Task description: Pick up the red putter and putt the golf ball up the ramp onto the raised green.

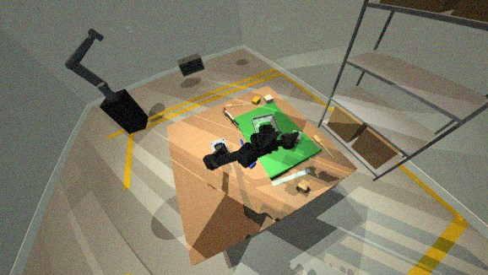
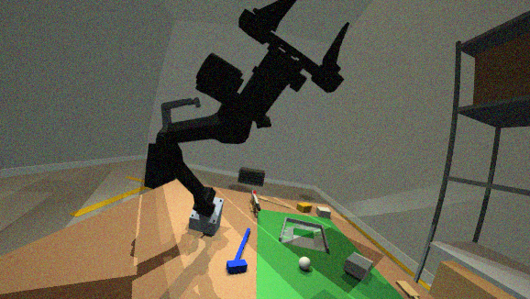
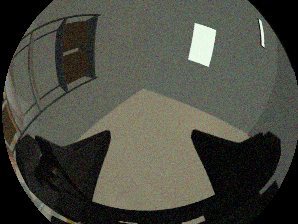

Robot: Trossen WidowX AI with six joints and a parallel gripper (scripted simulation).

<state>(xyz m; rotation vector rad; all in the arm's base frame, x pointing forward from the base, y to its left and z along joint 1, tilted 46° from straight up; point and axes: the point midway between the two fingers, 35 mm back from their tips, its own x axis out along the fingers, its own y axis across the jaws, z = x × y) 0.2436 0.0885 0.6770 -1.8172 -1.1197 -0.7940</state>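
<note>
The red putter (image 1: pixel 230 115) (image 2: pixel 255 200) lies on the wooden table by the far left corner of the green mat (image 1: pixel 291 162) (image 2: pixel 275 271). The white golf ball (image 2: pixel 304 261) rests on the mat in front of the grey ramp of the raised green (image 1: pixel 265 121) (image 2: pixel 285 231). In the top view the arm hides the ball. My gripper (image 2: pixel 312 23) (image 1: pixel 291 139) (image 3: pixel 152 135) is open and empty. It is held high above the mat and points upward, far from the putter. The wrist view shows only wall and ceiling between the fingers.
A blue putter (image 2: pixel 240 252) (image 1: pixel 252 164) lies left of the mat. A grey block (image 2: pixel 358 265) sits on the mat right of the ball. Yellow (image 2: pixel 303 206) and beige (image 2: pixel 324 211) blocks lie at the far corner. A metal shelf (image 1: pixel 405 84) (image 2: pixel 454 138) stands to the right.
</note>
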